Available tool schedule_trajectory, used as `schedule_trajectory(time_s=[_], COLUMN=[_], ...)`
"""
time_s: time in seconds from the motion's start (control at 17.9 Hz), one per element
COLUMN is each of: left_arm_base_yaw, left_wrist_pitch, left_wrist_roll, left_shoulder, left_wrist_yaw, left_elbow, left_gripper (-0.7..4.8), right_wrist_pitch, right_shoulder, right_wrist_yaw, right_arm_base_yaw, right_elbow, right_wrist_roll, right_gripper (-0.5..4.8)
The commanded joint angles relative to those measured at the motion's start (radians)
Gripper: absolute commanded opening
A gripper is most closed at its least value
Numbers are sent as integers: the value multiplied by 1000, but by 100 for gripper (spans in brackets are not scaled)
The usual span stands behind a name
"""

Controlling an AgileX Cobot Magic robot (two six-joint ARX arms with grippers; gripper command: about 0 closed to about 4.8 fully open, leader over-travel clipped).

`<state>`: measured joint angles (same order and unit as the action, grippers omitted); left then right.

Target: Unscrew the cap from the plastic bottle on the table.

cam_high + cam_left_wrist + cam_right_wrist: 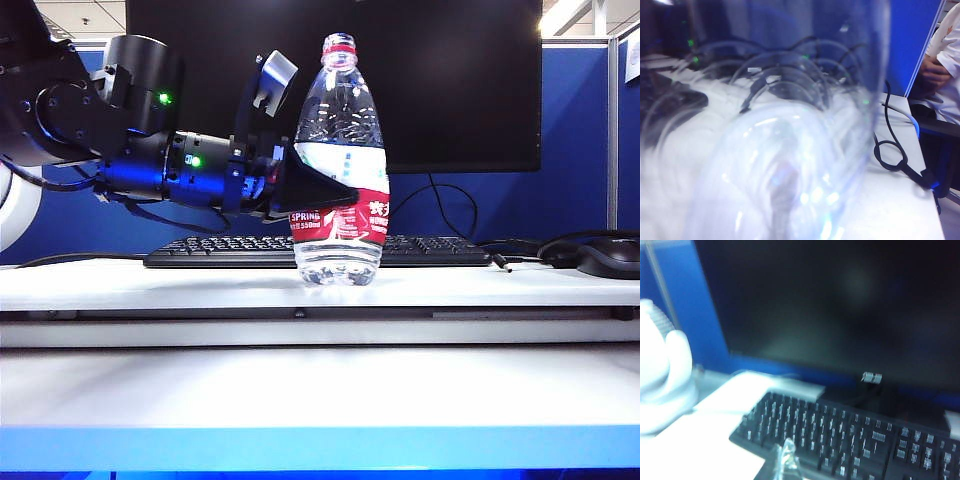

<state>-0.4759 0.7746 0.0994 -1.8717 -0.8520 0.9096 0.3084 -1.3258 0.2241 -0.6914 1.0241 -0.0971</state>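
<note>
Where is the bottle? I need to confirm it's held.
Exterior view: the plastic bottle stands upright mid-table before the keyboard, clamped by the left gripper.

Clear plastic bottle (790, 140) filled most of the left wrist view, blurred, right up against the camera; left gripper's fingers not visible. Behind it, white table (900, 210), looped black cable (890, 152), blue partition (907, 40), person's arm (940, 65).
</note>
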Motion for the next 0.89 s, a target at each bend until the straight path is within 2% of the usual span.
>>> schedule_trajectory(time_s=[0.06, 0.17, 0.39, 0.5, 0.61, 0.78, 0.89], left_arm_base_yaw=[-1, -1, -1, -1, -1, -1, -1], left_wrist_pitch=[-11, -11, -10, -10, -10, -10, -10], left_wrist_roll=[0, 1, 26, 24, 23, 23, 23], left_shoulder=[0, 0, 0, 0, 0, 0, 0], left_wrist_yaw=[2, 3, 68, 135, 210, 213, 213], left_elbow=[-1, -1, -1, -1, -1, -1, -1], left_gripper=[-3, -3, -3, -3, -3, -3, -3], right_wrist_pitch=[17, 15, -53, -75, -76, -82, -137], right_shoulder=[6, 22, 60, 60, 60, 60, 60], right_wrist_yaw=[5, 24, 27, 28, 33, 98, 180], right_arm_base_yaw=[0, 14, 47, 48, 49, 50, 51], right_elbow=[4, 4, 3, 2, 2, 2, 2], right_wrist_roll=[5, 48, 49, 50, 101, 110, 110], right_gripper=[7, 8, 8, 8, 8, 8, 8])
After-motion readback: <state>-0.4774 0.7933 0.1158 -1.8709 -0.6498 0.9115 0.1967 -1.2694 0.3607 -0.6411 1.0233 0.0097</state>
